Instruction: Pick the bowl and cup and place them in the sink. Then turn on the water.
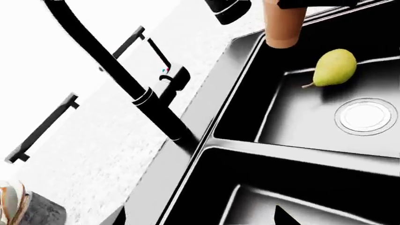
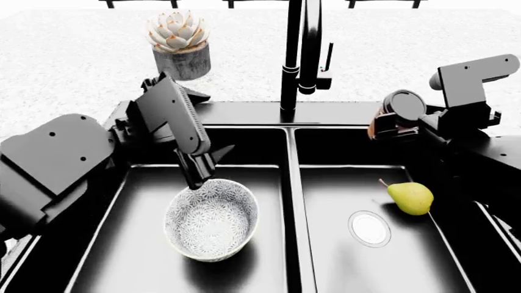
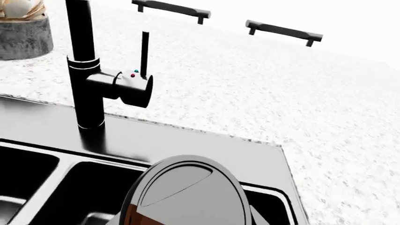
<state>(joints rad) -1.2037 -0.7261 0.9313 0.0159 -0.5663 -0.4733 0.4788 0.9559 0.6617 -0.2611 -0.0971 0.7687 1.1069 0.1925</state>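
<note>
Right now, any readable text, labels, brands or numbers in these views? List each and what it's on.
None readable in any view.
Orange-brown paper cup with black plastic lid: no print visible.
Tall black faucet: only a red and a teal dot on its handle body, no lettering.
White ceramic bowl with grey-black floral pattern: pattern only.
Grey succulent pot: plain.

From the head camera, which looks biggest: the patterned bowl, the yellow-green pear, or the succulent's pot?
1. Round white floral-patterned ceramic bowl, clearly largest.
2. Grey succulent pot.
3. Yellow-green pear, only slightly smaller; the pot sits farther away, so that ranking is unsure.
</note>
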